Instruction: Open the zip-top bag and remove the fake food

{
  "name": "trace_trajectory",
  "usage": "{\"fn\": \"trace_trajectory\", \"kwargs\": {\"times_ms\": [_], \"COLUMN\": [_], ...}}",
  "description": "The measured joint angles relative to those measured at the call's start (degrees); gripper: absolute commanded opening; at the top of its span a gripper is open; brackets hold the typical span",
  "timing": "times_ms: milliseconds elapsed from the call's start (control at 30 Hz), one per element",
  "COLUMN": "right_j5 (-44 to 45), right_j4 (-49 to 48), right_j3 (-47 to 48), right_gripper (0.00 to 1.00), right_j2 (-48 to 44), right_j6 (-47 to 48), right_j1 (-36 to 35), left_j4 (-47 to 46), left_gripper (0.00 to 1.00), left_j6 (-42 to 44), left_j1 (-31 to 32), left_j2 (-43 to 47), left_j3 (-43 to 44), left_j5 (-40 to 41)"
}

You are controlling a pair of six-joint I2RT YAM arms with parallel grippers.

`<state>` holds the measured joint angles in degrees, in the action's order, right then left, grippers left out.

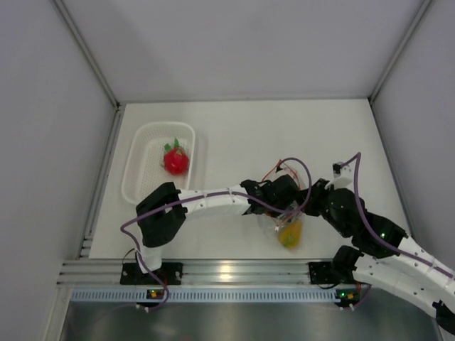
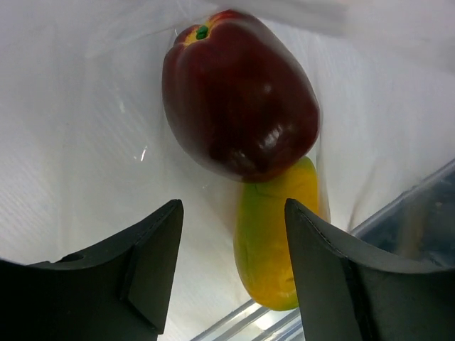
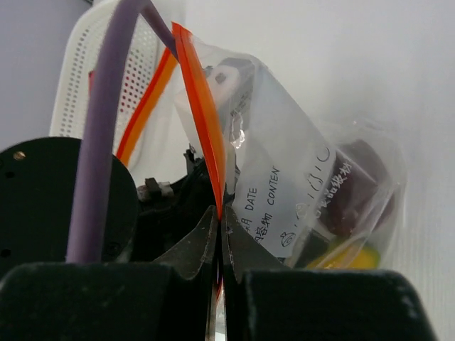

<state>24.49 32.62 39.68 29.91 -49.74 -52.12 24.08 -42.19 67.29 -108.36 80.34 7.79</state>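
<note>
The zip-top bag (image 1: 284, 224) is held up off the table between both arms, its orange-red zip strip (image 3: 202, 121) pulled apart. My right gripper (image 3: 220, 220) is shut on one side of that strip (image 1: 311, 197). My left gripper (image 2: 234, 263) is open and reaches into the bag's mouth (image 1: 283, 193), with nothing between its fingers. Below it in the bag lie the dark maroon fruit (image 2: 238, 92) and the yellow-orange fruit (image 2: 274, 234), which shows through the plastic (image 1: 290, 233). The red fruit with green leaves (image 1: 175, 159) lies in the white basket.
The white perforated basket (image 1: 142, 167) stands at the left of the table and shows behind the bag in the right wrist view (image 3: 75, 78). A purple cable (image 3: 106, 121) crosses that view. The table's metal front rail (image 1: 227, 273) lies just below the bag.
</note>
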Motion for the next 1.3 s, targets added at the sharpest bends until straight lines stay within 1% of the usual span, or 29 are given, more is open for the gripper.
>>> {"fn": "trace_trajectory", "kwargs": {"times_ms": [100, 133, 300, 333, 433, 533, 633, 700, 833, 1000, 1167, 1200, 1300], "right_j5": [0.72, 1.14, 1.81, 1.81, 1.84, 1.84, 1.95, 2.60, 5.88, 7.23, 7.37, 7.48, 8.39], "right_j4": [1.95, 2.60, 4.22, 4.37, 4.50, 5.05, 6.54, 7.87, 12.85, 14.91, 15.54, 15.72, 16.85], "right_j3": [-1.84, -2.12, -2.54, -2.58, -3.19, -4.00, -4.09, -3.96, -2.16, -1.64, -1.64, -1.64, -1.64], "right_gripper": [0.00, 0.00, 0.00, 0.00, 0.00, 0.00, 0.00, 0.00, 0.00, 0.00, 0.00, 0.00, 0.00], "right_j2": [-0.92, -1.22, -2.21, -2.21, -2.21, -2.25, -3.19, -4.42, -5.88, -6.47, -6.67, -6.80, -7.17], "right_j6": [-0.07, -0.04, 0.09, 0.20, 0.52, 0.70, 1.09, 1.53, 2.21, 2.58, 2.58, 2.58, 2.56], "right_j1": [-0.02, -0.02, -0.02, -0.02, 0.00, 0.00, 0.00, -0.02, -0.02, -0.07, -0.07, -0.09, -0.09], "left_j4": [-0.31, -0.59, -1.57, -1.79, -4.11, -6.69, -9.22, -10.45, -11.30, -11.89, -12.13, -12.20, -12.35], "left_gripper": [0.71, 0.76, 0.80, 0.83, 0.86, 0.86, 0.80, 0.79, 0.85, 0.90, 0.94, 0.99, 0.99], "left_j6": [-1.29, -1.62, -3.19, -3.43, -4.50, -5.84, -6.84, -6.86, -7.15, -7.13, -6.91, -6.80, -6.29], "left_j1": [-0.02, 0.00, 0.28, 0.31, 0.46, 0.63, 0.76, 0.85, 1.07, 1.14, 1.18, 1.18, 1.16], "left_j2": [-1.88, -2.49, -4.55, -5.25, -6.67, -7.15, -7.56, -7.93, -8.28, -9.16, -13.77, -14.67, -17.92], "left_j3": [1.03, 1.46, 2.51, 2.99, 3.26, 2.99, 3.02, 3.02, 2.99, 3.98, 9.70, 10.91, 15.41], "left_j5": [-1.09, -1.22, -1.68, -1.86, -1.70, -0.87, 0.50, 0.85, 1.70, 2.40, 3.34, 3.65, 4.17]}}
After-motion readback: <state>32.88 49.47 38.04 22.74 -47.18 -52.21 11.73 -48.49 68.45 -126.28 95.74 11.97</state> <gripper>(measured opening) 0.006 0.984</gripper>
